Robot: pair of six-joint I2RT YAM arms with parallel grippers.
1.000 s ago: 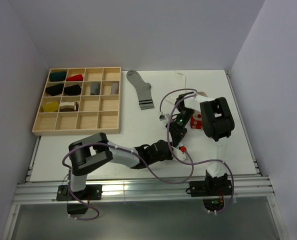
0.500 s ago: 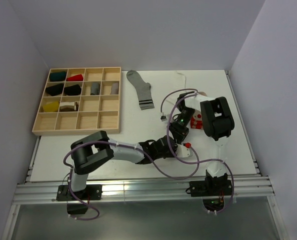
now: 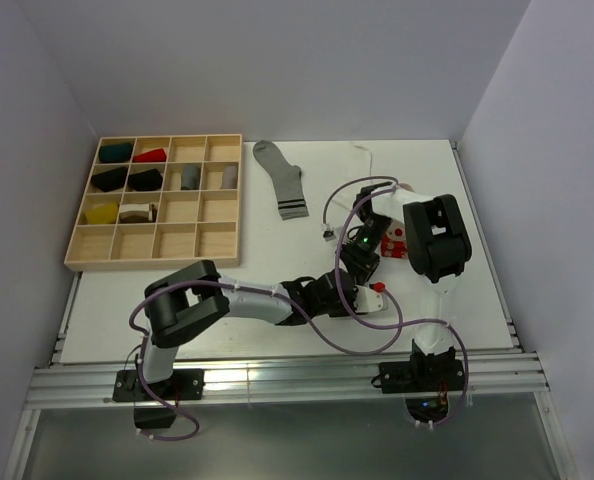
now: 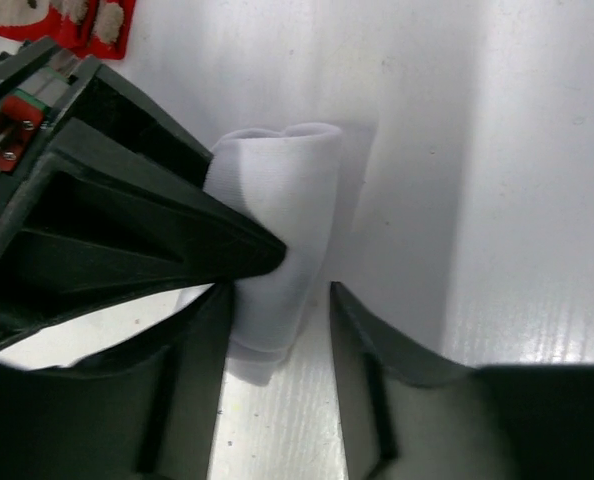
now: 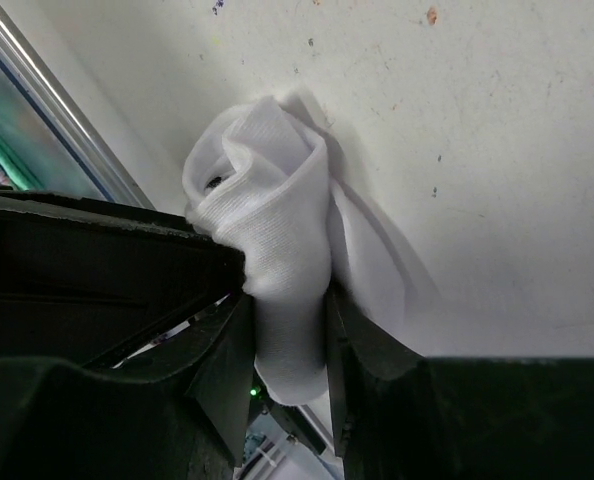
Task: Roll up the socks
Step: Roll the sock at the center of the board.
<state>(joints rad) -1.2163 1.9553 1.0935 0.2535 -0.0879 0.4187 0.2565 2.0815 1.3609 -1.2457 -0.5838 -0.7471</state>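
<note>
Top view: the grey striped sock (image 3: 282, 180) lies flat on the bench (image 3: 267, 255) at 12 o'clock, beside the wooden compartment tray (image 3: 157, 200). The left claw (image 3: 365, 288) and right claw (image 3: 362, 262) meet by a red-and-white patterned sock end (image 3: 395, 240). The left claw has shifted toward 3 o'clock since one second ago.

Left wrist view: the rolled white sock (image 4: 277, 230) sits between the left claw's part-open fingers (image 4: 202, 350). Whether they grip it cannot be told.

Right wrist view: the right claw, narrowly parted, clamps the rolled white sock.

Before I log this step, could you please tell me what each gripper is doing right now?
Left gripper: open, jaws astride the rolled white sock.
Right gripper: shut on the rolled white sock.
</note>
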